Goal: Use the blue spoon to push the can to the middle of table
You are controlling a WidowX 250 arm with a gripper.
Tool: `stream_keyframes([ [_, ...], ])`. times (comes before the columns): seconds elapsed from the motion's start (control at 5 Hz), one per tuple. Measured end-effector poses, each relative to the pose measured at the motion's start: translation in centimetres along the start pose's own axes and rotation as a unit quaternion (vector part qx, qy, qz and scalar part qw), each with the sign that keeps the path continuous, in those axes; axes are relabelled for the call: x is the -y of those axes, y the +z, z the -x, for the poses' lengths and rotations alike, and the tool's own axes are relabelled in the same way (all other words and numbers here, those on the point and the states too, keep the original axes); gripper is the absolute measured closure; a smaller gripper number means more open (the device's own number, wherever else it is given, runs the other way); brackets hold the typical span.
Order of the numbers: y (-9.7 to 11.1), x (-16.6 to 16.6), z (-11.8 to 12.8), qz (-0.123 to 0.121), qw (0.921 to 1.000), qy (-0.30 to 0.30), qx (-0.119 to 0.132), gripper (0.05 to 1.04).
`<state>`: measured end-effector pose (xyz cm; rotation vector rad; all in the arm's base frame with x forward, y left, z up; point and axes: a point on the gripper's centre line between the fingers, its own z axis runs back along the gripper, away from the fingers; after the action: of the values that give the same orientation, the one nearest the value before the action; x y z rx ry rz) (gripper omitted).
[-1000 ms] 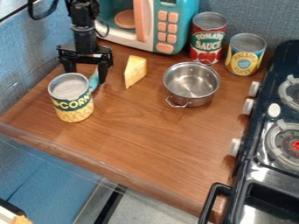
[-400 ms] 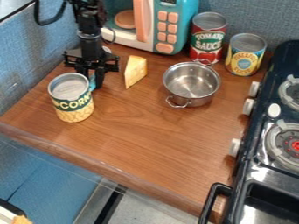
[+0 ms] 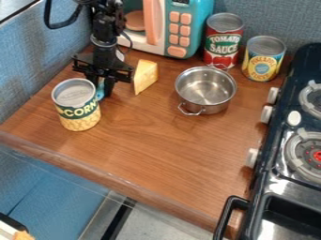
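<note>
Green-and-yellow lettered label (image 3: 80,113), leftmost can (image 3: 74,95)

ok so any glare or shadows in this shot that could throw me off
camera view: pale reflections inside the metal pot, white glare on the stove's glossy near end, soft sheen on the wooden counter; the dark gripper stands close around the blue spoon, leaving little of it visible

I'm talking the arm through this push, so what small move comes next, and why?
Probably lift the blue spoon, held by the gripper, ready to circle to the corn can's picture-left side. It's now at the can's upper right, while the table's middle lies rightward.
</note>
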<state>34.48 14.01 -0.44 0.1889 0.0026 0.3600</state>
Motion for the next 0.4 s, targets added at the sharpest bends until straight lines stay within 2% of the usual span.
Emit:
stream_keyframes([
  [0.2,0.6,0.1,-0.1,0.021,0.9997,-0.013,-0.004,0.761],
  [0.4,2.3,-1.4,-1.5,0.051,0.9985,-0.001,0.021,0.761],
])
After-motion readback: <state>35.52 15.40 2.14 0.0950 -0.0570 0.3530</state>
